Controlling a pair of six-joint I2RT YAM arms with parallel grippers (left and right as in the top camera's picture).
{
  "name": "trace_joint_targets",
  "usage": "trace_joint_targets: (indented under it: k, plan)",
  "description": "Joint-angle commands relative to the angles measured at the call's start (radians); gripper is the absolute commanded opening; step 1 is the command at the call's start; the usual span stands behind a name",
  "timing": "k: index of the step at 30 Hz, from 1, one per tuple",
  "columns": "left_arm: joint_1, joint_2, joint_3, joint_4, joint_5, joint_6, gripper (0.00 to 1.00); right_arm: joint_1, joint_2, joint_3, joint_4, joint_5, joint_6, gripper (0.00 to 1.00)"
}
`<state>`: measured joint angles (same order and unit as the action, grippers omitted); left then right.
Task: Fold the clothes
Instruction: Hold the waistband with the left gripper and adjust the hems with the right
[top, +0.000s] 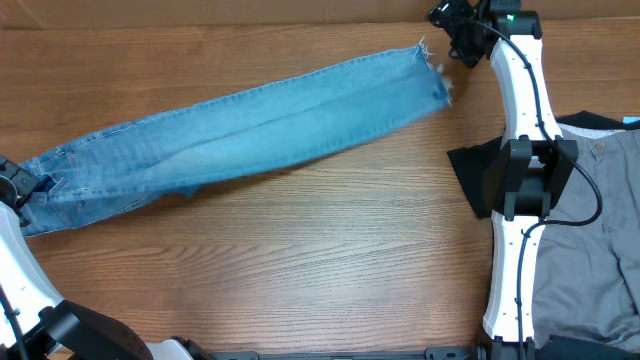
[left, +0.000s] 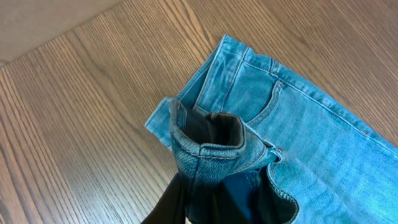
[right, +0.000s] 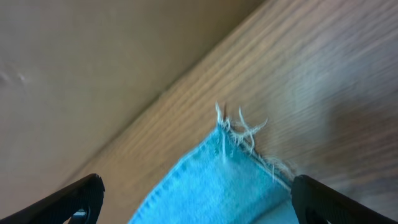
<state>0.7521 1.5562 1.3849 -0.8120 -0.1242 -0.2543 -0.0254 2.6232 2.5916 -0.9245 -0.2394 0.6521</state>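
overhead: light-blue jeans (top: 250, 125) lie stretched across the wooden table (top: 330, 250), waistband (top: 45, 185) at left gripper (top: 18, 185), frayed hem (top: 425, 70) near right gripper (top: 452, 45).
left wrist: jaws clamped on waistband (thick stiff seam, solid hold).
right wrist: jaws wide apart over hem, not gripping; denim looks heavy, floppy.

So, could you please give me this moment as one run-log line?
jeans: laid out long | left fingers: shut on waistband | right fingers: open at hem

There's the left gripper (left: 214, 158) pinching the jeans (left: 311, 124) at the waistband, denim bunched over its dark fingers, the pocket side lying flat on the wooden worktop (left: 81, 124)
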Motion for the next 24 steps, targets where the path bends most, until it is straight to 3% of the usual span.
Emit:
trace_joint_targets:
  k: [1,7,13,16,18,20,24]
  plan:
    - [-0.002,0.011,0.033,0.006,-0.013,0.016,0.13,-0.010,-0.009,0.022,-0.052,-0.061,-0.088,1.00]
    - [-0.002,0.011,0.033,0.006,-0.013,0.015,0.16,-0.034,-0.011,0.022,-0.241,-0.105,-0.216,1.00]
    - [-0.002,0.011,0.033,0.005,-0.002,0.015,0.17,-0.050,-0.011,0.018,-0.415,0.048,-0.185,0.98]
    - [-0.002,0.011,0.033,0.005,0.006,0.015,0.17,-0.050,-0.011,-0.006,-0.433,0.057,-0.201,0.74]
    - [-0.002,0.011,0.033,0.005,0.012,0.015,0.17,-0.047,-0.010,-0.038,-0.428,0.069,-0.207,0.69]
    - [-0.002,0.011,0.033,0.004,0.013,0.015,0.17,-0.047,-0.010,-0.079,-0.420,0.069,-0.191,0.57]
    - [-0.002,0.011,0.033,0.003,0.013,0.015,0.17,-0.048,-0.010,-0.173,-0.396,0.077,-0.158,0.50]
